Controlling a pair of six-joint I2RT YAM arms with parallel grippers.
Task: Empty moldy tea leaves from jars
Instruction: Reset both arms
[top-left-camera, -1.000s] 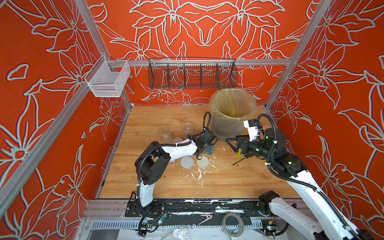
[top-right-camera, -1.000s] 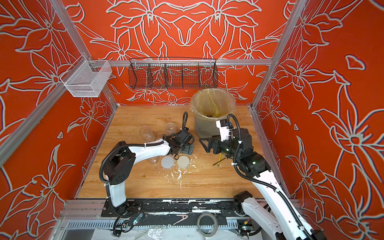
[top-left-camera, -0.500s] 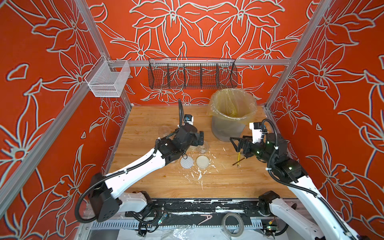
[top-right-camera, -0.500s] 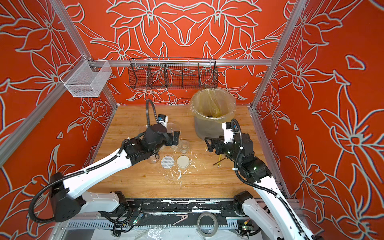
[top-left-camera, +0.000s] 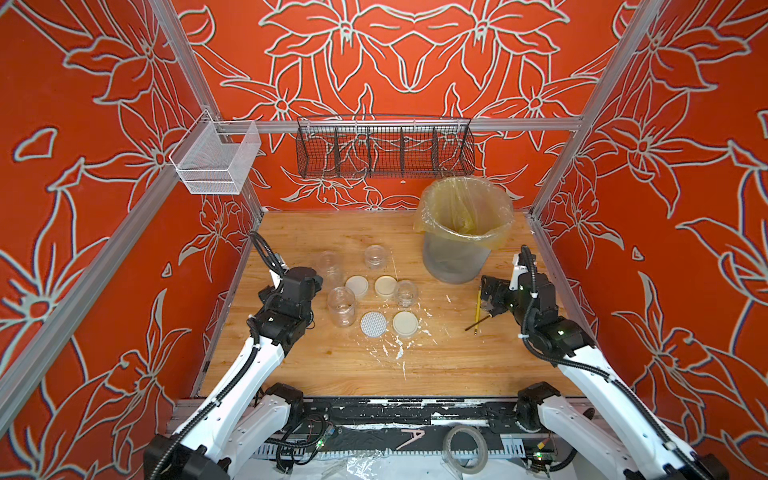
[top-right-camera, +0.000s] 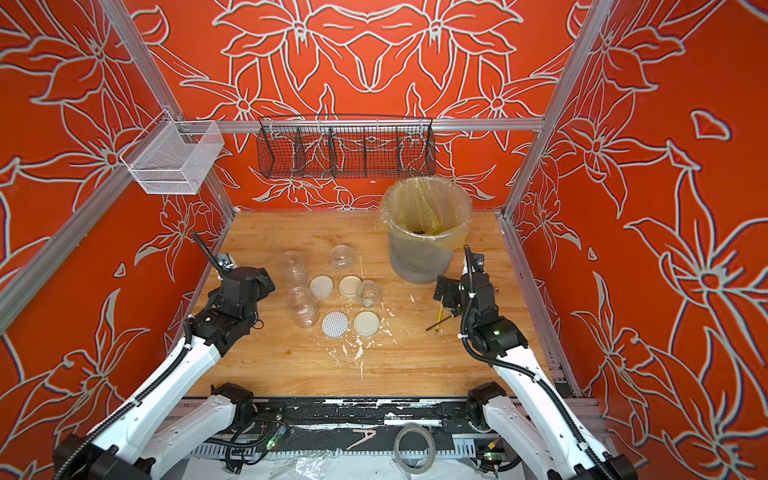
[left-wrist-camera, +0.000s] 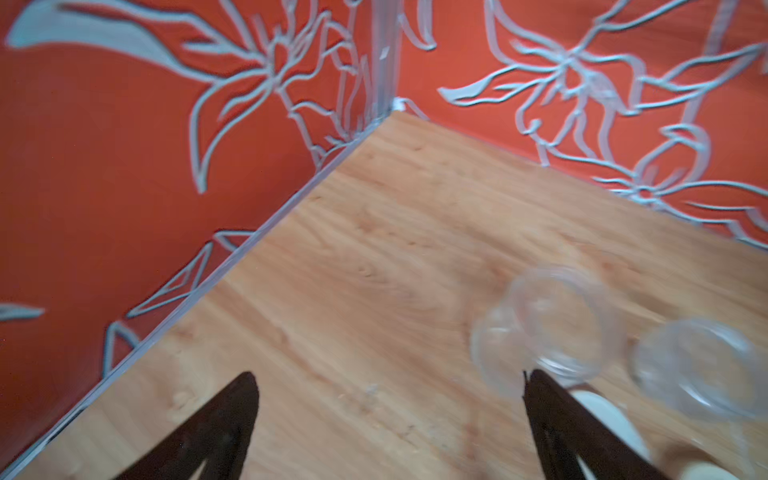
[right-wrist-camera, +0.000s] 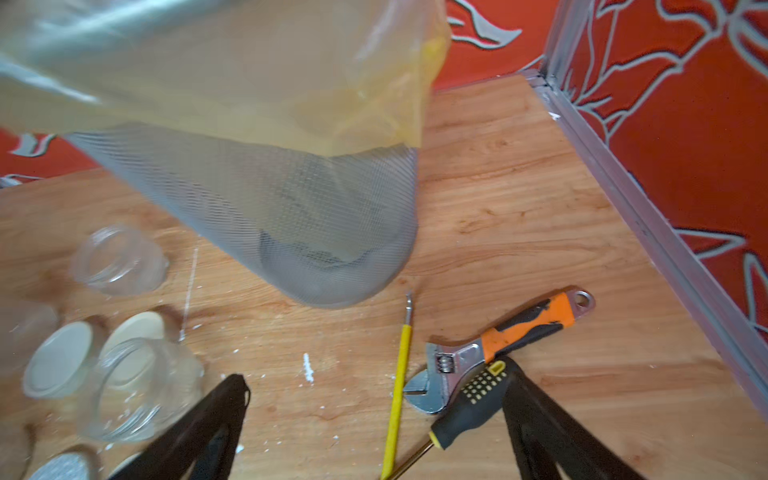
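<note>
Four small clear cylindrical jars (top-left-camera: 341, 306) stand upright on the wooden worktop (top-left-camera: 436, 361), mouths up and long axes vertical, with round cream lids (top-left-camera: 356, 286) lying flat among them. They sit between the grippers, nearer the left gripper (left-wrist-camera: 388, 376), whose jaws are spread and empty. The right gripper (right-wrist-camera: 374, 374) gapes likewise, gripping nothing.

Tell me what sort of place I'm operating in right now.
Probably a staged robot test cell, not a real kitchen: orange floral wall panels on an aluminium frame, a wooden tabletop, and a wire basket hung on it.
</note>
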